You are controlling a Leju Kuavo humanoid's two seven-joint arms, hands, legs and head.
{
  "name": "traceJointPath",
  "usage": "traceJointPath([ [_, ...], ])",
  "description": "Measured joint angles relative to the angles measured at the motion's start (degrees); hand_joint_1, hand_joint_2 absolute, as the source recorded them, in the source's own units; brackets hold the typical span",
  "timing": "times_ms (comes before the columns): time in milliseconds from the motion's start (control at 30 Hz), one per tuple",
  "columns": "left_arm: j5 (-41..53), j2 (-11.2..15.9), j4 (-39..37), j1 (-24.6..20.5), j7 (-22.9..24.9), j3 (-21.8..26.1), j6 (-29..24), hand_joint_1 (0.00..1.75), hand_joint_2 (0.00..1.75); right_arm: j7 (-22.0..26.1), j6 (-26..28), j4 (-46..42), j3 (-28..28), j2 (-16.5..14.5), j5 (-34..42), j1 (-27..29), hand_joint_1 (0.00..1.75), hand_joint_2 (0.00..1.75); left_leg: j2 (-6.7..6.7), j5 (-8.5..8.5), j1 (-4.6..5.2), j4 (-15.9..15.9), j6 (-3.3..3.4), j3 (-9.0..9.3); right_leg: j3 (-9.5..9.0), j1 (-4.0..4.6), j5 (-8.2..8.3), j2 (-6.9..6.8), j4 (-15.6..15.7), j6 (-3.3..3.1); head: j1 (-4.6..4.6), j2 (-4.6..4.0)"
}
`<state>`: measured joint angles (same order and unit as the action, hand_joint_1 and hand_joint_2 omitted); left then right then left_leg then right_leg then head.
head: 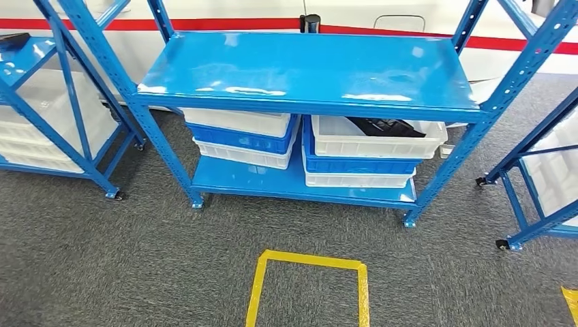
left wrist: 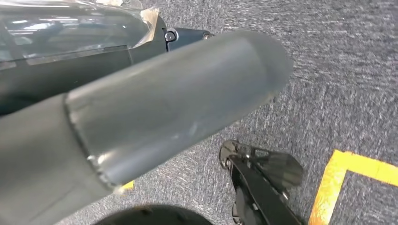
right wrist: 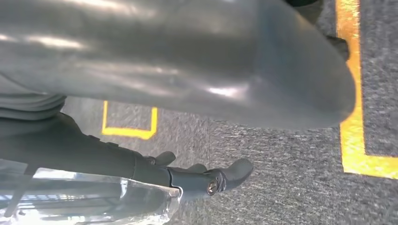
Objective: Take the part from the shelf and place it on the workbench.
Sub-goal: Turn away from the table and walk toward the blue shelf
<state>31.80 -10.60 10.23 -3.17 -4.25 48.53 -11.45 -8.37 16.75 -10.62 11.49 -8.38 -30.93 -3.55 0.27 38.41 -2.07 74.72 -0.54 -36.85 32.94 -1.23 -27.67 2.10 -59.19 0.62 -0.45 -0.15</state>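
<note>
— Facing the robot, the blue steel shelf rack is the biggest thing here, its top deck bare and glossy, with stacked blue and white plastic bins on the lower deck. Where's the part?

— My guess is the black ribbed part lying in the top white bin on the right side of the lower deck. Its long axis runs roughly across the rack, side to side, though the deck above hides some of it.

— And the floor?

— Grey carpet with a yellow tape square marked in front of the rack.

— The hands?

— Both hang low over the carpet, well below and short of the bin. The left hand shows mostly its thick grey thumb; I cannot tell how its fingers are set. The right hand has dark fingers reaching out loosely, apart, holding nothing.

— Which arm is nearer?

— The part lies forward and to the right, so I judge the right arm better placed.
</note>
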Motion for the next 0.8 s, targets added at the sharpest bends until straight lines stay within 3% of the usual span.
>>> traceJointPath([
  [33,0.00,0.01,0.00,0.05,0.01,0.01,0.00,0.00,0.00,0.07,0.01,0.00,0.09,0.01,0.04,0.06,0.00,0.00,-0.11,-1.14,0.20,0.10,0.43,-0.65,-0.20,0.24,-0.09,0.59,0.00,-0.12,-0.01,0.00],
  [67,0.00,0.02,0.00,0.05,0.01,0.01,0.01,0.00,0.00,0.08,0.01,0.00,0.17,0.03,0.07,0.11,0.00,0.00,-0.27,-3.35,0.47,-2.02,1.02,-0.27,-0.47,0.47,-0.18,1.16,0.01,-0.25,0.00,0.00],
  [100,0.00,0.02,0.00,0.01,0.00,0.01,0.05,0.00,0.00,0.07,0.02,0.00,0.23,0.03,0.08,0.14,0.00,0.00,-0.54,-6.03,0.78,-5.72,1.72,0.89,-0.72,0.64,-0.28,1.60,0.02,-0.37,0.00,-0.01],
  [167,0.07,0.11,0.01,-0.20,-0.03,-0.02,0.19,0.00,0.00,0.02,0.02,0.00,0.31,-0.11,0.13,0.15,0.00,0.00,-1.09,-9.53,1.39,-12.48,2.85,3.20,-0.98,1.06,-0.50,2.28,-0.02,-0.43,0.06,-0.01],
  [200,0.19,0.13,0.01,-0.29,-0.05,-0.03,0.28,0.00,0.00,-0.02,0.02,0.00,0.36,-0.15,0.22,0.15,0.00,0.00,-1.28,-10.22,1.56,-14.33,2.77,3.76,-0.88,1.27,-0.63,2.43,-0.10,-0.43,0.09,-0.01],
  [233,0.32,0.12,0.02,-0.36,-0.08,-0.04,0.37,0.00,0.00,-0.06,0.02,0.00,0.43,-0.15,0.35,0.19,0.00,0.00,-1.38,-10.20,1.68,-14.98,2.22,3.91,-0.74,1.44,-0.73,2.46,-0.13,-0.40,0.11,0.00],
  [300,0.55,0.05,0.02,-0.37,-0.10,-0.04,0.48,0.00,0.87,-0.10,0.02,0.01,0.64,-0.06,0.63,0.32,0.00,0.00,-1.48,-10.43,1.91,-15.38,1.35,3.94,-0.55,1.43,-0.85,2.29,-0.11,-0.39,0.10,0.00],
  [367,0.74,0.10,0.02,-0.34,-0.10,-0.03,0.56,0.00,1.75,-0.13,0.02,0.01,0.96,-0.03,0.87,0.36,0.00,0.00,-1.58,-10.41,2.19,-15.35,1.53,3.92,-0.64,1.27,-0.84,2.12,0.05,-0.35,0.09,0.00],
  [567,1.33,0.07,0.02,-0.40,0.02,-0.13,0.50,0.00,1.75,-0.28,0.09,0.00,1.82,0.11,1.35,0.33,0.00,0.00,-1.59,-10.38,2.34,-15.35,1.84,3.96,-0.93,1.20,-0.75,2.06,0.48,-0.20,0.12,0.00],
  [700,1.16,0.08,0.02,-0.44,1.07,-0.14,-0.55,0.00,1.75,-0.30,0.32,0.00,2.10,0.11,1.44,0.32,0.00,1.75,-1.59,-10.36,2.42,-15.34,1.98,3.96,-0.94,1.10,-0.73,2.06,0.53,-0.16,0.12,0.00],
  [800,1.47,0.02,0.02,-0.45,2.01,-0.14,-2.15,0.00,1.75,-0.53,1.16,0.00,2.51,0.08,1.80,0.33,0.00,1.75,-1.59,-10.35,2.41,-15.33,2.00,3.97,-0.94,1.07,-0.72,2.06,0.53,-0.15,0.10,0.00],
])
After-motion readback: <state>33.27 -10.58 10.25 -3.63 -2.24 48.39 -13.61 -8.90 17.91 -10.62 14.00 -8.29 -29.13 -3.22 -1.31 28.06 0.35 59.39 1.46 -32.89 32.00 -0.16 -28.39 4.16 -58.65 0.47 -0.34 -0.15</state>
